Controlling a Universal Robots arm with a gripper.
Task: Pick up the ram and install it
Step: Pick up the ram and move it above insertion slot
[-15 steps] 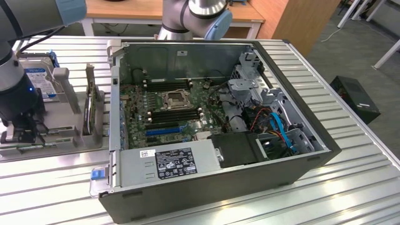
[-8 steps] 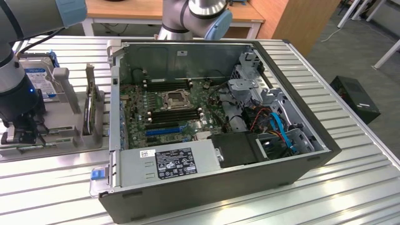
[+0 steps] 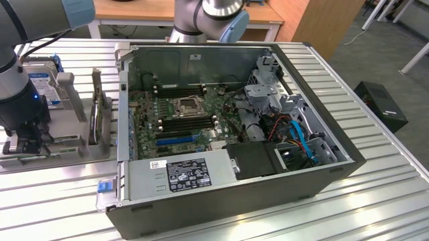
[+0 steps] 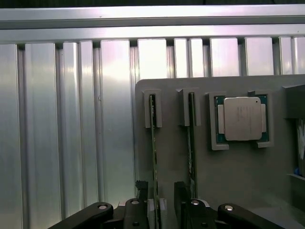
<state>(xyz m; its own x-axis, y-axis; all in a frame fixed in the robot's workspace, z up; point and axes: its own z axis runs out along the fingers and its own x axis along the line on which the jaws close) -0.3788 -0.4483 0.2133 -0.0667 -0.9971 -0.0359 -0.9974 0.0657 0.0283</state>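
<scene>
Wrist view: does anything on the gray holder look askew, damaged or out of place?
Nothing stands out. On the gray holder, the ram and the second ram stick stand on edge, straight and parallel in their slots, and the processor chip lies square in its pocket. The open gripper straddles the ram.

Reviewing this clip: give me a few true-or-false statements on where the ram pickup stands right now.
1. The gripper straddles a ram stick standing on edge in the gray tray. True.
2. The tray holds just one stick. False: a second stick stands beside it.
3. The processor chip lies in its own tray pocket. True.
4. The computer case is closed. False: its side is open and the motherboard shows.
</scene>
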